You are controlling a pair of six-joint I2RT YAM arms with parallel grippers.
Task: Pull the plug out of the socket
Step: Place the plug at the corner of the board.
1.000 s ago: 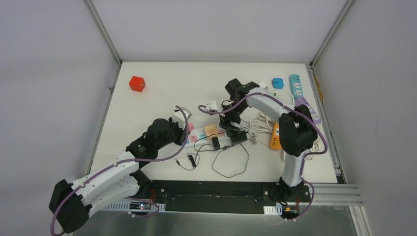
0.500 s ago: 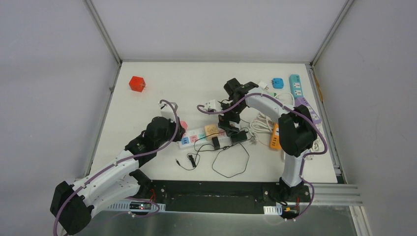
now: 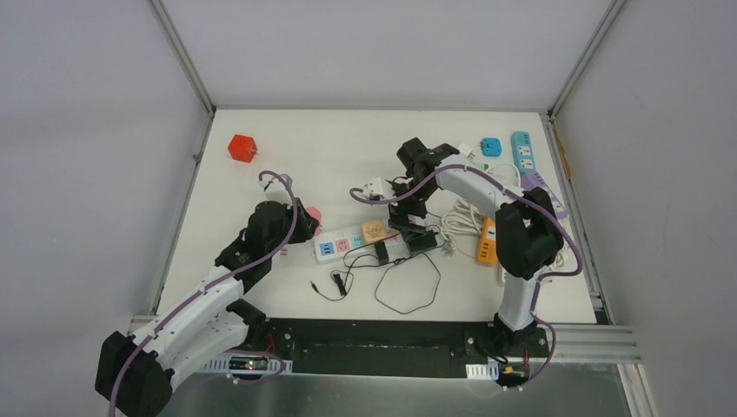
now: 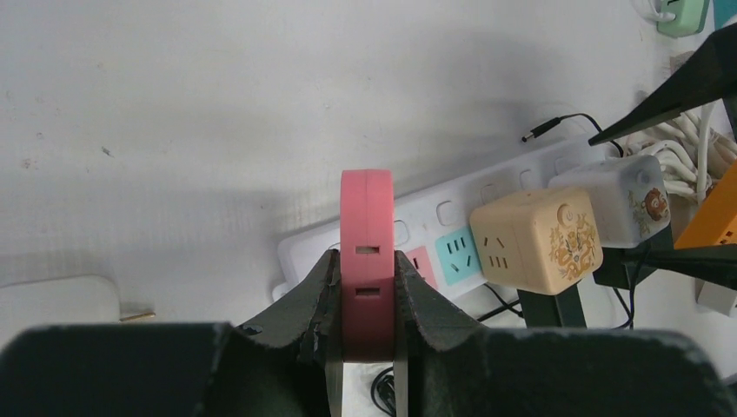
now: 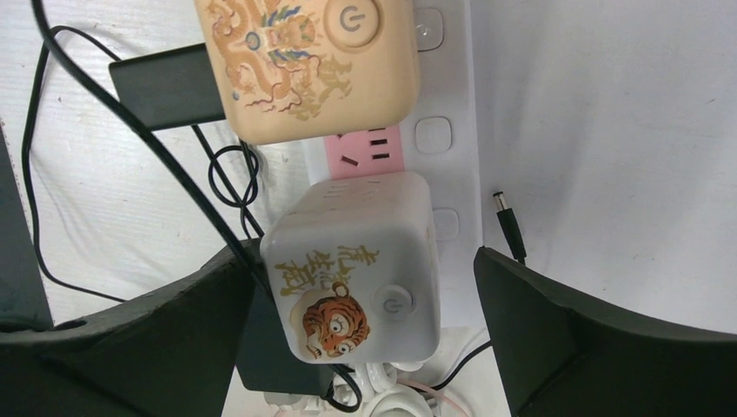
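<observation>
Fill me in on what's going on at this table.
The left pincer is shut on a pink plug, held clear of the white power strip, so that one is already off. The right pincer stands open on either side of the tiger-print cube adapter, which sits on the strip next to a beige dragon-print cube. It has not gripped it yet.
</observation>
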